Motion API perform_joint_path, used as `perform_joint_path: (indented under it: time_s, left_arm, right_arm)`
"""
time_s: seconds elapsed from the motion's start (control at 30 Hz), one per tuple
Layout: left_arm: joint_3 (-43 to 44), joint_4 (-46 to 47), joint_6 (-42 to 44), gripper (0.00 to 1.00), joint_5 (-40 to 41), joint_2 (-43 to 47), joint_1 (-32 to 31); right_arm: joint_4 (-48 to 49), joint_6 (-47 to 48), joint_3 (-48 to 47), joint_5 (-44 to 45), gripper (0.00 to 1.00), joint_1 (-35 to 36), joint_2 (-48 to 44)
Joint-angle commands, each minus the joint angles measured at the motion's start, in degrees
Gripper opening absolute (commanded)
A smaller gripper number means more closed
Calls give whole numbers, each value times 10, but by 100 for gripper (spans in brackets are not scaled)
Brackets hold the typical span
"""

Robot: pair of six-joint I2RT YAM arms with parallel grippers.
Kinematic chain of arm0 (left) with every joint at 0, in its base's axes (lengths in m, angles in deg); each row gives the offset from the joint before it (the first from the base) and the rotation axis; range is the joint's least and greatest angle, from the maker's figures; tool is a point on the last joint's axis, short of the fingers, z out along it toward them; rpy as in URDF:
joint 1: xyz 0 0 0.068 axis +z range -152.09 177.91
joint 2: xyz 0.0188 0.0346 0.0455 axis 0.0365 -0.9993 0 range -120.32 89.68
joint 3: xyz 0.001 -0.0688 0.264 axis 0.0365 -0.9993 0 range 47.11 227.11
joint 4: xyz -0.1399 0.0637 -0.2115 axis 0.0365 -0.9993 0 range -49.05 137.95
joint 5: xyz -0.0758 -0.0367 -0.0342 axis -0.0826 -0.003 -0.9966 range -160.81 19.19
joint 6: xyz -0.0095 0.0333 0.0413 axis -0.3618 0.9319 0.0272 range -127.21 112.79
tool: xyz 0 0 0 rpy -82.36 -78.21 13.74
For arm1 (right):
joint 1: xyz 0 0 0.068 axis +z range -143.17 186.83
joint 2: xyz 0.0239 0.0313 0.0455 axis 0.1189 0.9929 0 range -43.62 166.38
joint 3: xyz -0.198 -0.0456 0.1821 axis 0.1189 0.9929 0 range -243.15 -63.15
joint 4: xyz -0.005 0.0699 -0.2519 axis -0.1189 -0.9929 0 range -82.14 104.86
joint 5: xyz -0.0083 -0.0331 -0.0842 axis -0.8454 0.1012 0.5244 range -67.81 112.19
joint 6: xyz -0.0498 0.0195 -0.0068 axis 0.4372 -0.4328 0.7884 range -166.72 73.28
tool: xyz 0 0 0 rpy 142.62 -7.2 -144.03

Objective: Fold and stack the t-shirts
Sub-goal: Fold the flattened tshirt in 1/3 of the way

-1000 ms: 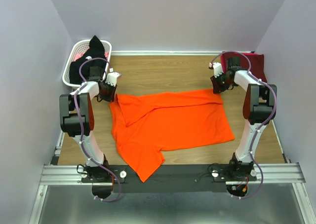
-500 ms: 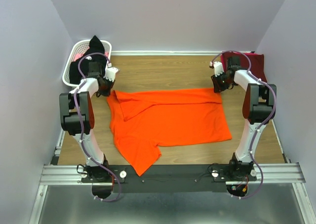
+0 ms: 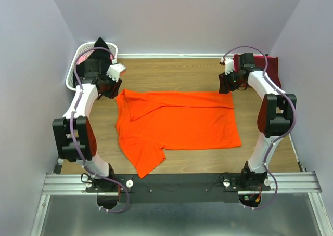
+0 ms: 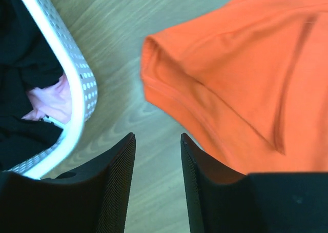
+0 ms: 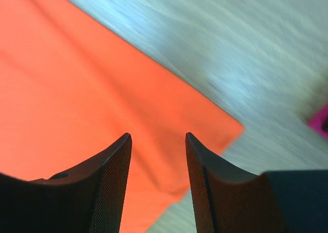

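Bright orange tee lies flat, both pincers empty at its far corners

Bright orange short-sleeved cloth t-shirt [image 3: 177,121] is spread on the wooden counter [image 3: 171,72], to the right of the white slotted plastic basket [image 3: 73,72] and nearer the arm bases than it. A narrow band of the tee is doubled over along the edge on the basket's side. One sleeve [image 3: 148,163] juts out on the side away from the basket.

The left pincer [image 3: 113,88] hangs between the basket and the tee's nearest corner. Its fingers are parted over bare wood and hold nothing. The right pincer [image 3: 227,85] is across the tee from the basket, above the other far corner. It is likewise parted, with no cloth between its fingers. A black cloth shirt [image 3: 99,49] sits in the basket, and a dark maroon cloth shirt [image 3: 263,64] lies well apart from it, beyond the right pincer.

The fold looks barely begun, so the next grasp probably sets the result:
- Each pincer should come down on its own corner and pinch both layers of the doubled band, not just the top one.
- The two should lift level and travel together, keeping the edge taut between them.
- The loose sleeve should be tucked in before the tee is narrowed.
- The left pincer has little room beside the basket rim, so it is best to descend from the tee's side
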Motion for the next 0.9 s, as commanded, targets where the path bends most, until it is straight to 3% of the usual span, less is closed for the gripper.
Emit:
perform_joint_path:
  time_s: [0.0,0.2,0.4,0.63,0.8,0.87]
  left_arm:
    - [-52,-54,39,50,-57,47,-45]
    - [-120,-35,21,50,-78,46,-80]
    - [-170,-7,-2,51,-62,24,-131]
    - [-181,10,-9,50,-45,11,-132]
    - [-187,14,-6,40,-47,8,-132]
    - [-191,16,-5,31,-50,6,-132]
  right_arm:
    - [-28,-47,-14,-68,54,48,-42]
    - [-29,-98,-37,-107,53,118,-14]
    - [-22,-174,-145,-151,53,191,82]
    - [21,-249,-240,-185,53,261,183]
    - [43,-278,-282,-186,54,290,230]
    - [52,-298,-300,-190,54,300,246]
